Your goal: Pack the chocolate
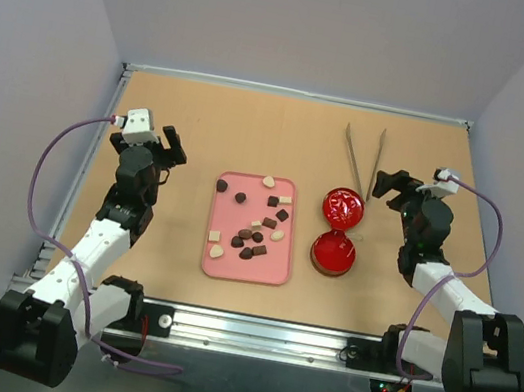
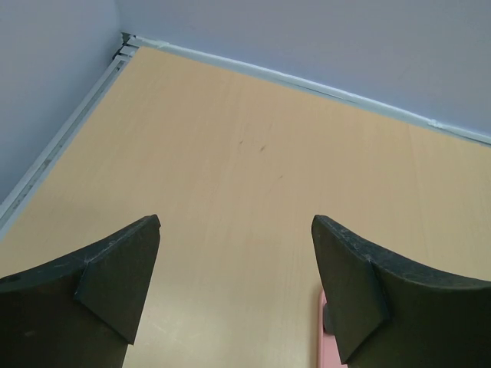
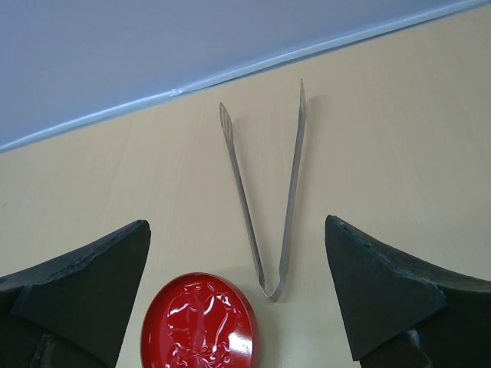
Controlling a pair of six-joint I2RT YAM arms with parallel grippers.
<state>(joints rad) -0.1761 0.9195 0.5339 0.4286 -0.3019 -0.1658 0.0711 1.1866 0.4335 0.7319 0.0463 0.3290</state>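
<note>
Nearest the arm bases, on the surface (image 1: 167,271), a single pink tray (image 1: 269,268) carries all the chocolate (image 1: 246,252): roughly sixteen pieces, about ten dark and six cream, though a few lie close enough together to blur the count. None is in the tin yet. Just right of the tray stands one open red tin (image 1: 333,255), and its one embossed lid (image 1: 343,207) lies touching it on the far side. Farther back lies one pair of metal tongs (image 3: 272,292), joined end toward the lid and tips pointing away.

Both arms hang wide open and empty: the left end effector (image 1: 174,145) over bare wood left of the tray, the right end effector (image 1: 391,185) facing the tongs. The likely step is taking up the tongs. The right arm should probably descend squarely over both legs, partway along from the joined end, so that closing squeezes the tips together evenly rather than knocking the lid.
</note>
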